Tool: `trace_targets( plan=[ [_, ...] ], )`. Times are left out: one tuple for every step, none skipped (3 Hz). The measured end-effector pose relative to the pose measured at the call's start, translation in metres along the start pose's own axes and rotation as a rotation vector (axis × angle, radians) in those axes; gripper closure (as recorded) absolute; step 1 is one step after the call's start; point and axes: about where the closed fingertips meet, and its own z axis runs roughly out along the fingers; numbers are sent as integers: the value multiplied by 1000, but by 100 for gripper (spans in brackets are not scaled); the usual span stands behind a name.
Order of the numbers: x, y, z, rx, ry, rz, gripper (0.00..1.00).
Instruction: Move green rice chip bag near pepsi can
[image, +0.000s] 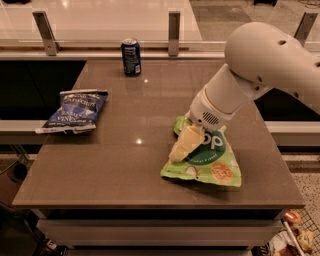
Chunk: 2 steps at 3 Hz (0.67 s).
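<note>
The green rice chip bag (210, 161) lies flat on the right front part of the brown table (135, 125). It is light green with a dark green circle and cracker pictures. My gripper (183, 144) is down on the bag's left edge, at the end of the white arm (260, 70) that reaches in from the right. The arm's wrist hides the bag's upper part. The pepsi can (131, 56) stands upright at the table's far edge, left of centre, well away from the bag and the gripper.
A dark blue chip bag (74, 110) lies at the table's left edge. A rail with metal posts (173, 32) runs behind the table. The table's right edge is close to the green bag.
</note>
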Motion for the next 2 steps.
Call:
trace_targets(
  plan=[
    [-1,0,-2,0,0,0,87],
    [-1,1,-2,0,1,-2,100]
  ],
)
